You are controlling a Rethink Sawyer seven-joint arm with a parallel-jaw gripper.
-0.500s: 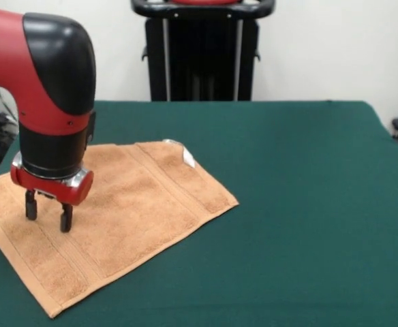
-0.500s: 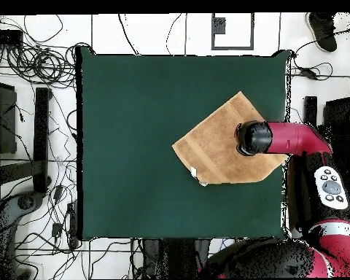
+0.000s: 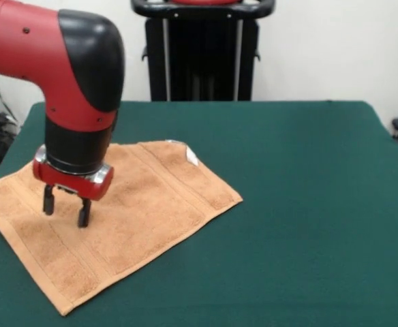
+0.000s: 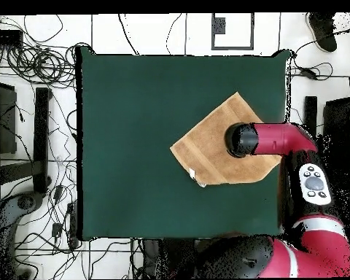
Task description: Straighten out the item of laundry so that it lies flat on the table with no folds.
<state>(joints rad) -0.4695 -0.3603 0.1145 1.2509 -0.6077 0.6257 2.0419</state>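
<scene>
A green table [image 3: 308, 204] is seen before a white wall. The towel [image 3: 151, 211] is spread nearly flat toward one table edge. Above its middle the gripper [image 3: 66, 212] is held with jaws parted, empty. Smoothing seems almost finished; any leftover fold would next be pulled outward.

One camera sits low across the tabletop [image 3: 308, 204], close up, looking toward the white wall. The other camera looks straight down from high up. Both see the tabletop [image 4: 134, 131] and the towel [image 3: 138, 211].
</scene>
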